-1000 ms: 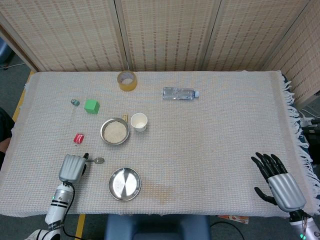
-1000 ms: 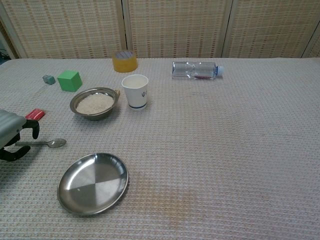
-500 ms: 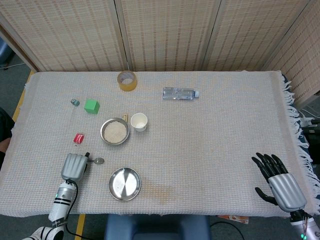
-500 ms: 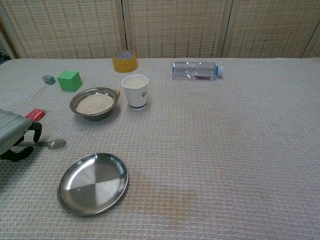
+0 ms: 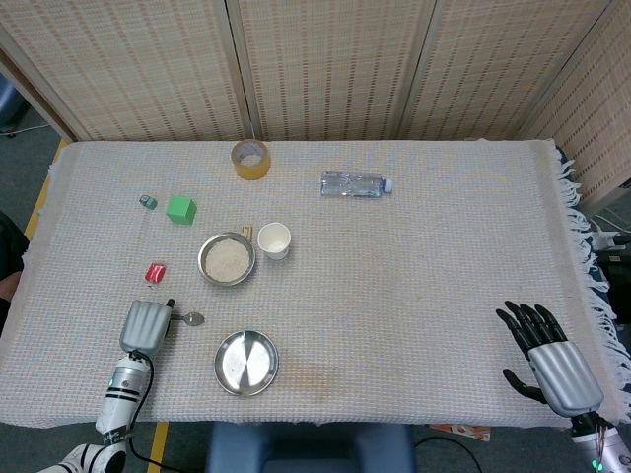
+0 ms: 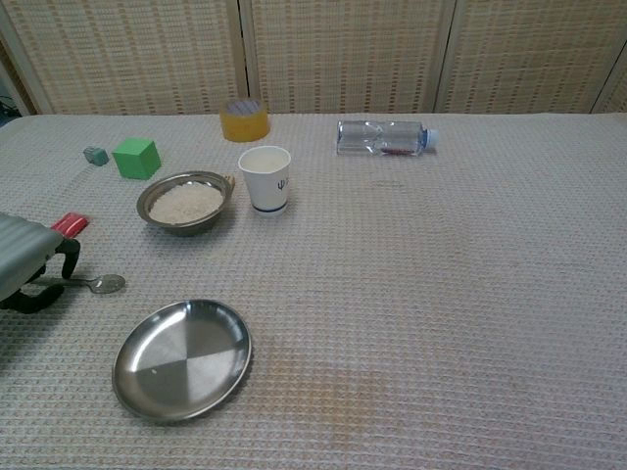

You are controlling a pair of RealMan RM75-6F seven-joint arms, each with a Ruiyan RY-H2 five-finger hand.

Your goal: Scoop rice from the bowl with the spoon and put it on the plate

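Spoon point(image 6: 96, 284) handle is gripped by left hand point(image 5: 145, 325) at 9 o'clock of plate point(image 5: 246, 363); right hand point(image 5: 548, 360) is held open, empty.

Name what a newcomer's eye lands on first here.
The steel bowl of rice sits left of centre with a paper cup just to its right. The shiny plate lies nearer the front edge, and the left hand is at the handle of the spoon.

The left hand point(image 5: 145, 325) covers the handle of the spoon point(image 5: 193, 318), between bowl point(image 5: 227, 260) and plate point(image 5: 245, 363); the right hand point(image 5: 548, 359) lies spread, well apart.
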